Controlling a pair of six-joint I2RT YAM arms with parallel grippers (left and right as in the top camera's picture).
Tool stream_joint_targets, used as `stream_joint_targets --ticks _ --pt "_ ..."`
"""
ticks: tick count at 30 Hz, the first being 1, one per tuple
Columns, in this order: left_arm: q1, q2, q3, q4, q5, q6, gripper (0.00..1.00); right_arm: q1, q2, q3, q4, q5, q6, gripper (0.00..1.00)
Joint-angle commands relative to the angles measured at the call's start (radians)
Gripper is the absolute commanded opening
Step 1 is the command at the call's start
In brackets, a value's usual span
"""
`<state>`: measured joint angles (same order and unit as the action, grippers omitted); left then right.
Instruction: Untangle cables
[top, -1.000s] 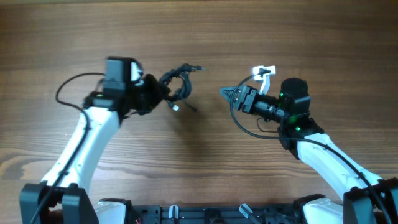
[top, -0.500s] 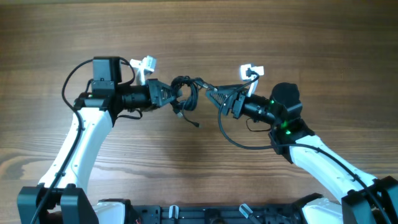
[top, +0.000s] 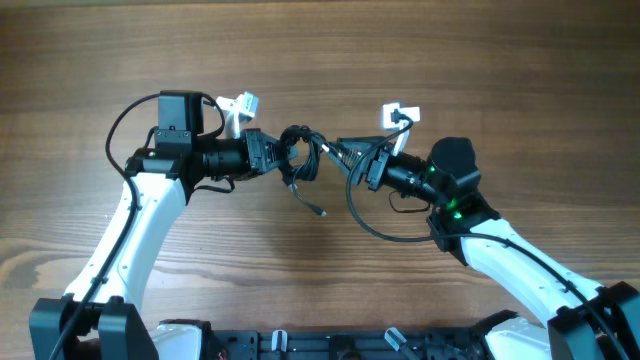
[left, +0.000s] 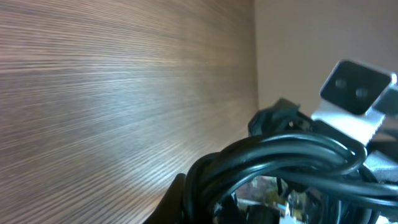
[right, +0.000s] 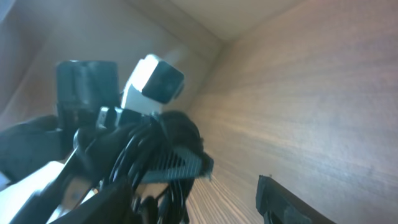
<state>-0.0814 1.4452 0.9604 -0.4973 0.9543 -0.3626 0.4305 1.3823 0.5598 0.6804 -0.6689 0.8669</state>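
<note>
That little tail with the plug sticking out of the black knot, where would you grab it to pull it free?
Probably on the straight stretch of the loose tail just above its plug, approached from the near table edge. The tail juts out of the cables toward that side, clear of the knot.

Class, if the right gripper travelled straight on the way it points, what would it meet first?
Probably the cables, bunched just ahead of the right gripper and held at the left gripper; height is unclear from overhead.
</note>
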Motion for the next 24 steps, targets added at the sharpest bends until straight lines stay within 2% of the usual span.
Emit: stream_joint_targets --ticks 1,9,13,17,24 --pt "0.0 -0.024 0.008 0.011 -0.126 -0.118 0.04 0.009 0.002 0.004 -0.04 -0.005 0.0 0.65" --pt "-0.052 -0.024 0.008 0.01 -0.125 -0.117 0.04 0.009 0.002 0.004 -0.042 0.031 0.0 0.66" --pt "-0.099 -0.024 0.008 0.011 -0.107 -0.117 0.04 0.009 0.002 0.004 -0.084 0.142 0.001 0.64" --pt "-0.1 -0.024 0.008 0.011 -0.036 -0.111 0.04 0.009 0.002 0.004 -0.154 0.27 0.034 0.64" --pt "-0.074 -0.024 0.008 0.011 -0.031 -0.094 0.04 -0.006 0.002 0.004 -0.124 0.291 0.024 0.65"
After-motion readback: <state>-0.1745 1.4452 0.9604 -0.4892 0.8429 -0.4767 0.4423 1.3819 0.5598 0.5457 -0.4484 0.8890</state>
